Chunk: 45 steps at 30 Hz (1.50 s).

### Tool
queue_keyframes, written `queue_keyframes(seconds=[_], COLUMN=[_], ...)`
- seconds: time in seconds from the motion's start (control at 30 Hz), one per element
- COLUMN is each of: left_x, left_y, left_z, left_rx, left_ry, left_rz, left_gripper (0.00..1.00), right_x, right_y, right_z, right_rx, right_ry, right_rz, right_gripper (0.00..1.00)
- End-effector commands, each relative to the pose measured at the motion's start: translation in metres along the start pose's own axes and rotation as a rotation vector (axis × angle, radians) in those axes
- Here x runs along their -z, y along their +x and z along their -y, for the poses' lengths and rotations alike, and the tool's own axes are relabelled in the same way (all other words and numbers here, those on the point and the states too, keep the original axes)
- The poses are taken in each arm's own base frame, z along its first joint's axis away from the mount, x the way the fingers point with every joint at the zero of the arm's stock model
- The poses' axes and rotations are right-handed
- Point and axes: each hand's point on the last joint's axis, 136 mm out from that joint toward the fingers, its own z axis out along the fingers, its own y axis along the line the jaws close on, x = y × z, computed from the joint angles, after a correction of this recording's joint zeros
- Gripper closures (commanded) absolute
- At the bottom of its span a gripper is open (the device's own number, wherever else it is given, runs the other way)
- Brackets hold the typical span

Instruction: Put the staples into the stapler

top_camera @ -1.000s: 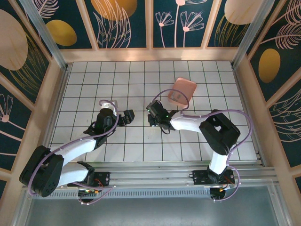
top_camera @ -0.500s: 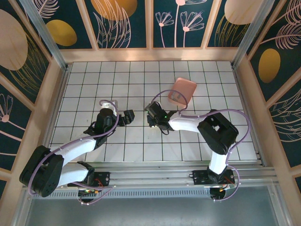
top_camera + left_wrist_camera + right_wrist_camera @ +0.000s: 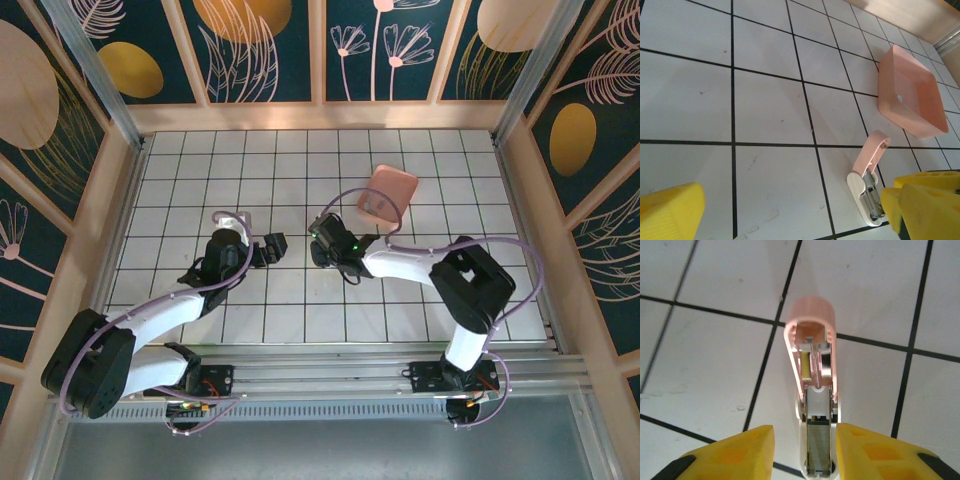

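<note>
The stapler (image 3: 812,347) lies on the tiled floor with its pale pink lid swung open. The staples (image 3: 819,447), a grey strip, sit in its metal channel. My right gripper (image 3: 805,455) is open, one yellow finger on each side of the channel's near end and the right finger closer to it. In the top view the right gripper (image 3: 322,250) hangs over that spot. The left wrist view has the stapler (image 3: 867,175) ahead at the right, lid raised. My left gripper (image 3: 795,220) is open and holds nothing, and it stays left of the stapler (image 3: 268,248).
A square salmon-pink tray (image 3: 387,195) rests tilted beyond the right gripper, and it appears again at the upper right (image 3: 912,95) from the left wrist. A small white mount is part of the left wrist. Wooden walls ring the floor.
The right arm's elbow has shifted slightly to the right while its gripper stays over the stapler. The left arm has not moved.
</note>
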Motion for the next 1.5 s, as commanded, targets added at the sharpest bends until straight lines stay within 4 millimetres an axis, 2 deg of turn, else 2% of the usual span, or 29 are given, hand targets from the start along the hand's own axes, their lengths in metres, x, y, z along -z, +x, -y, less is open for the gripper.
queue_keyframes(seconds=[0.0,0.2,0.3,0.43,0.57,0.63,0.67,0.7,0.8,0.93,1.07,1.23,1.47], left_x=[-0.002,-0.011,-0.02,-0.038,-0.06,-0.071,-0.076,-0.082,-0.096,-0.114,-0.125,-0.128,-0.113], left_y=[-0.016,-0.026,-0.027,-0.022,-0.024,-0.019,-0.01,-0.016,-0.01,-0.001,0.017,0.034,0.05], left_z=[0.014,0.025,0.035,0.055,0.07,0.079,0.08,0.089,0.094,0.099,0.102,0.111,0.136], left_rx=[-0.03,-0.043,-0.061,-0.088,-0.094,-0.096,-0.092,-0.093,-0.109,-0.168,-0.21,-0.254,-0.304], left_ry=[0.037,0.042,0.068,0.144,0.179,0.213,0.235,0.264,0.299,0.353,0.416,0.506,0.637], left_rz=[0.017,-0.016,-0.054,-0.15,-0.23,-0.284,-0.323,-0.326,-0.364,-0.417,-0.465,-0.512,-0.556], left_gripper=[0.01,0.01,0.02,0.04,0.06,0.07,0.08,0.08,0.09,0.11,0.13,0.16,0.21], right_x=[0.025,0.043,0.051,0.061,0.069,0.071,0.073,0.073,0.074,0.071,0.066,0.068,0.067], right_y=[-0.019,-0.032,-0.044,-0.05,-0.055,-0.055,-0.055,-0.053,-0.048,-0.027,0.002,0.018,0.026], right_z=[0.007,0.044,0.055,0.07,0.098,0.111,0.114,0.114,0.106,0.09,0.081,0.077,0.079], right_rx=[-0.061,-0.194,-0.21,-0.25,-0.319,-0.322,-0.321,-0.325,-0.346,-0.418,-0.493,-0.518,-0.527], right_ry=[-0.005,0.013,0.009,0.009,-0.023,-0.004,-0.001,-0.006,-0.071,-0.176,-0.23,-0.254,-0.251], right_rz=[0.035,-0.017,-0.021,-0.02,-0.035,-0.045,-0.045,-0.049,-0.058,-0.081,-0.11,-0.116,-0.118], right_gripper=[0.62,0.62,0.62,0.61,0.59,0.59,0.59,0.59,0.59,0.59,0.59,0.59,0.59])
